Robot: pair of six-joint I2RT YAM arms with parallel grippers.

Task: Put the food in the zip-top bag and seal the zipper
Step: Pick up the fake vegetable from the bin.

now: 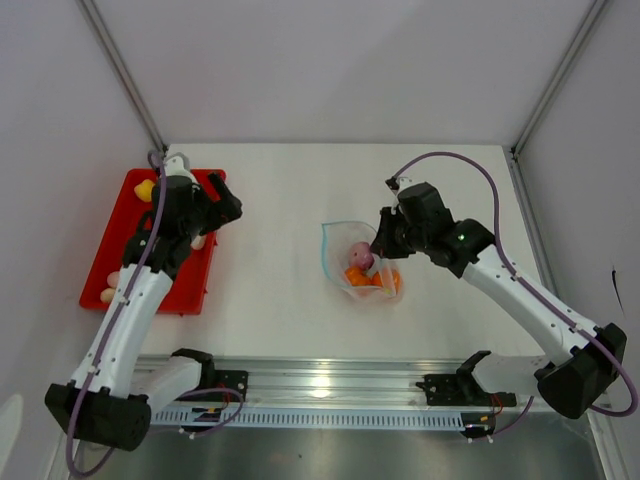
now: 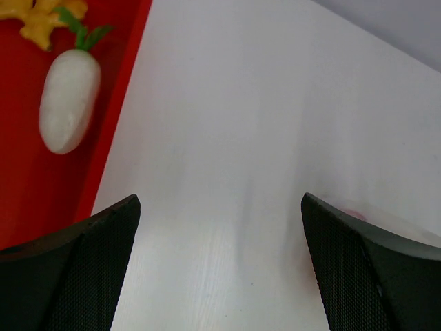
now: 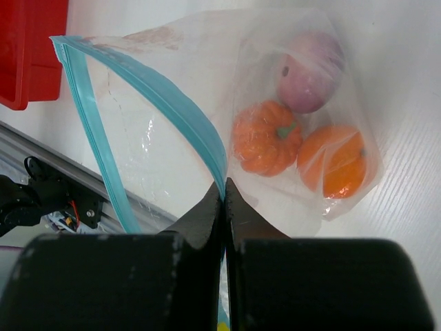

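Loading is the step in hand: three pieces of the food sit in the zip-top bag at mid-counter, a pink-purple piece, an orange pumpkin and an orange fruit, all bunched at the bag's 5 o'clock end. The right gripper is pinched tight on the zipper from the bag's 2 o'clock side, lifting one lip so the mouth gapes toward 9 o'clock. Over at 9 o'clock from the bag lies the red tray, and the left gripper hangs spread wide with nothing in it, right over the tray's 3 o'clock rim. More food waits on the tray: a white radish with a green top, and a yellow piece touching its leaves at 12 o'clock. By my reading the next move calls for the left arm to swing toward 9 o'clock, clear the raised rim, drop around the radish's middle, then carry it toward 3 o'clock into the held-open mouth. Room looks generous: the counter between tray and bag is an open lane. The tight spots are the tray rim, the narrow mouth, and the right arm crowding the bag's 2 o'clock side. Sealing comes later, I'd judge.
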